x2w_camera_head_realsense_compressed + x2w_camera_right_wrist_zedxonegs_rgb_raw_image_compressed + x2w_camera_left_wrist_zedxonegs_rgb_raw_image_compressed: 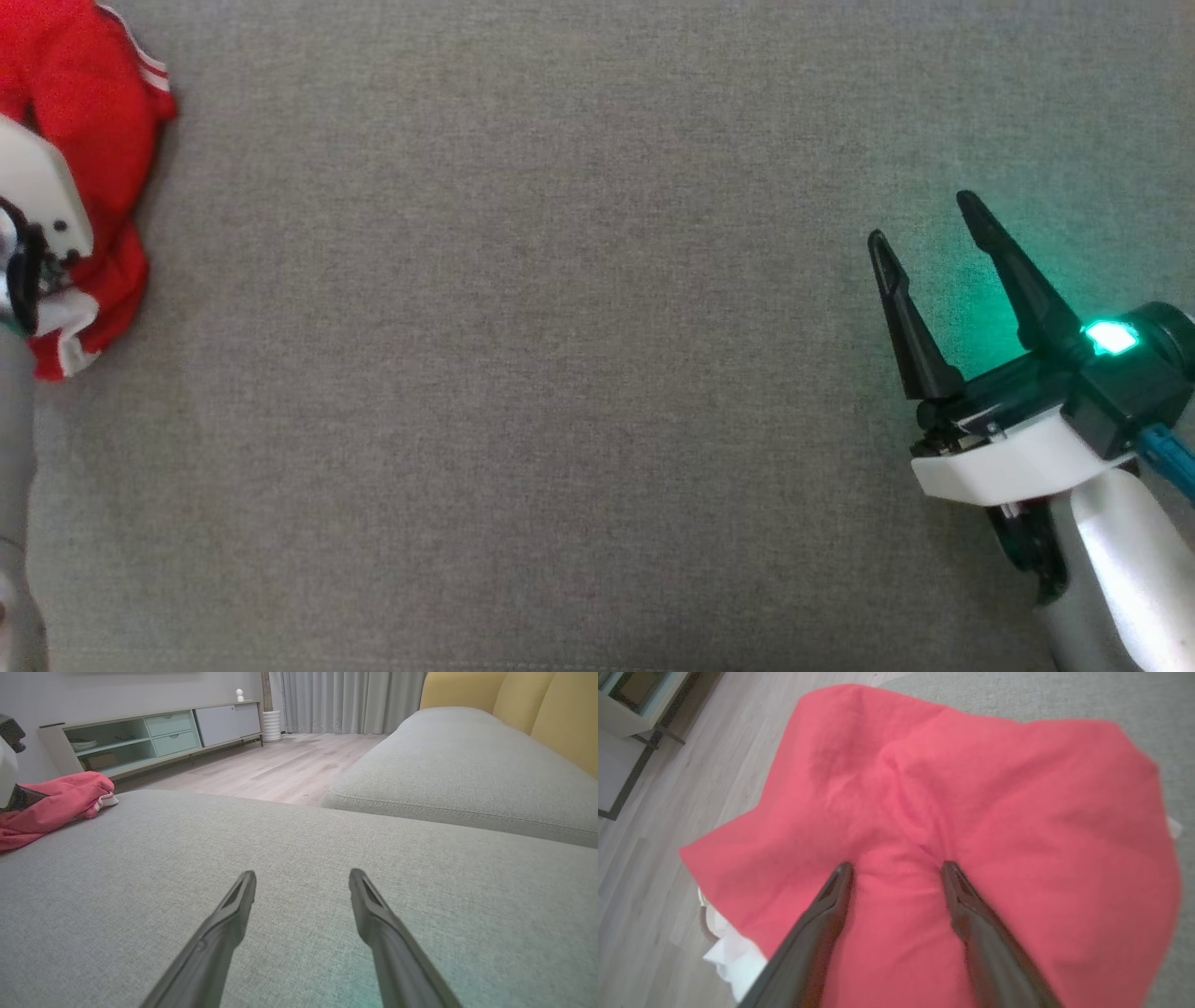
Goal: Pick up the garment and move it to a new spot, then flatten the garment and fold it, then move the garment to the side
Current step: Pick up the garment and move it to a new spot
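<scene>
Though barely in head view, left hand (pixel 896 866) open on garment (pixel 1017 812); right hand (pixel 922 217) open over sofa (pixel 560 373).

So the right gripper (pixel 922 219) sits at the lower right of the head view, fingers spread wide and angled up and a bit left, with a green light (pixel 1111 337) glowing at its wrist and the pale forearm (pixel 1120 569) below. The left gripper (pixel 896 868) has its fingers splayed just as wide, and its white wrist housing (pixel 37 191) pokes in at the far left edge.

The grey woven sofa seat (pixel 579 392) carries a crumpled red garment (pixel 98 121) with white trim, lying bunched at its left edge.
</scene>
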You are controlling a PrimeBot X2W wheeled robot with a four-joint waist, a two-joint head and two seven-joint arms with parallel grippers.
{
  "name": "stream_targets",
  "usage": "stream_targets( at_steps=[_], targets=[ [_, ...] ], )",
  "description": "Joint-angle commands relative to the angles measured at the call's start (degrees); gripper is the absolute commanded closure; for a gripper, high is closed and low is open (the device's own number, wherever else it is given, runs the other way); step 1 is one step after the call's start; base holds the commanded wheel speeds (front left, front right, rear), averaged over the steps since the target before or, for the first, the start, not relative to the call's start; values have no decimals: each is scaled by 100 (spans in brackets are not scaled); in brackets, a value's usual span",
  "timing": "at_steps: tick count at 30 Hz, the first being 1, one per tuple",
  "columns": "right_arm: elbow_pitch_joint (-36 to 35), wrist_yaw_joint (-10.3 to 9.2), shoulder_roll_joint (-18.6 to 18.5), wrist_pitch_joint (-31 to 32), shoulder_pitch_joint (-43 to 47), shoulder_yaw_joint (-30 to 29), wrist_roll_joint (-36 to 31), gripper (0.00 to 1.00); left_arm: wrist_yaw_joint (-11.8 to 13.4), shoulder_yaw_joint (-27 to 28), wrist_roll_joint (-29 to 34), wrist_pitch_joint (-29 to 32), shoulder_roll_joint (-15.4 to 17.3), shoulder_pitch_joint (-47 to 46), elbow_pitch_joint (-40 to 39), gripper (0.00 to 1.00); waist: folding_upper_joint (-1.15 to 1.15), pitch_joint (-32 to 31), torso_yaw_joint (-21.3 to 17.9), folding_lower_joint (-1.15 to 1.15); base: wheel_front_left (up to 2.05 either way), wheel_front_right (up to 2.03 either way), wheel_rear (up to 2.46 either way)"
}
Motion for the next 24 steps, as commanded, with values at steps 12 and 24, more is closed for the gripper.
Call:
stream_targets(
  at_steps=[12, 24],
  targets=[
    [-87, 44, 64, -16, 232, 12, 63, 0, -173, -61, 91, -746, 497, -672, 303, 100, 0, -420, 44, 0, 0, 0, 0],
    [367, 44, 383, -253, 320, 85, 205, 0, -456, 99, -422, -1308, 318, -645, -694, 100, 0, -1258, -186, 0, 0, 0, 0]
  ],
)
